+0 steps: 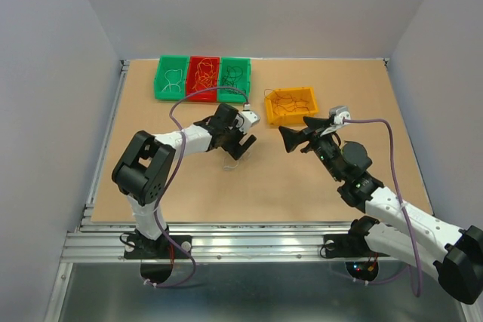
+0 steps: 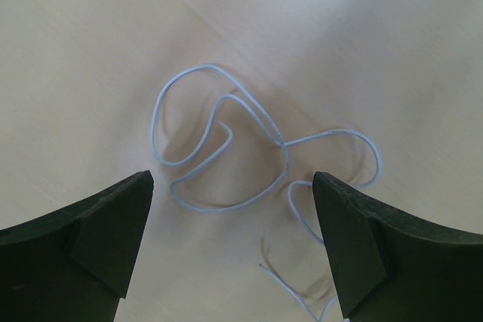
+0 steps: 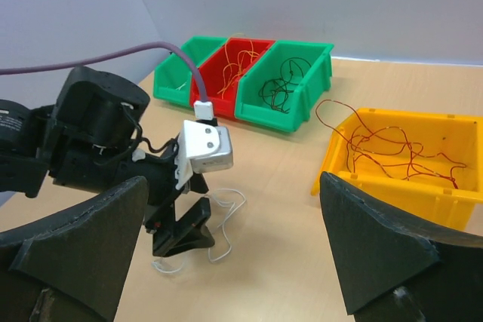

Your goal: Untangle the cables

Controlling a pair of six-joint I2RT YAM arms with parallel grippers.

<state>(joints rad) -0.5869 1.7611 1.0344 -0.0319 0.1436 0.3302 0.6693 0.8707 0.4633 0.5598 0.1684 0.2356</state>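
Currently: left gripper (image 2: 232,180) jaws wide apart, empty, hovering over white cable (image 2: 201,68). Cable lies loose on tabletop (image 1: 302,186), looped and crossing itself, between left fingertips in wrist view. Right gripper (image 1: 290,139) also spread wide, holding nothing, raised near yellow bin (image 1: 290,121) of tangled reddish cables (image 3: 392,148). Far edge, side by side: left green bin (image 1: 171,96) with white cables (image 1: 172,79), red bin (image 1: 202,97) with orange cables (image 1: 202,77), right green bin (image 1: 234,96) with dark cables (image 1: 234,75).
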